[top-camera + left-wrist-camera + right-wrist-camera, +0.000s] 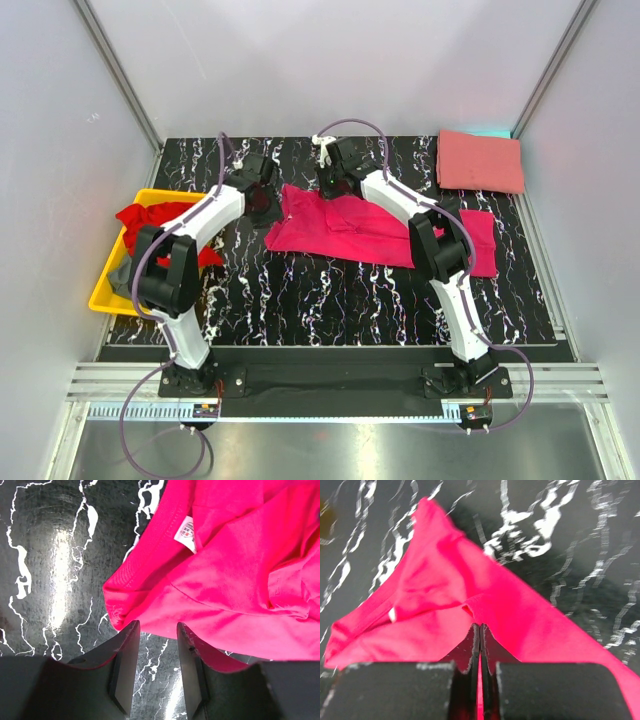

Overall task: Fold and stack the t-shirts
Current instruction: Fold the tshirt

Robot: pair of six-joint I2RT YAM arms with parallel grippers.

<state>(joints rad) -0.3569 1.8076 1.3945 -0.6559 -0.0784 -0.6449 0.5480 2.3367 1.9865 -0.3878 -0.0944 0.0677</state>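
Magenta t-shirt ran left-right; right hand pinched its cloth, left hand gaped just beside it.

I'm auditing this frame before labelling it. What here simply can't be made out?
Grey t-shirt: top view, mostly behind the left arm, inside the yellow bin.
Magenta t-shirt: top view, right arm covers its right part.
Neck label: left wrist view, print too small to read.
Right tool: right wrist view blurred; how much cloth it pinches is unclear.
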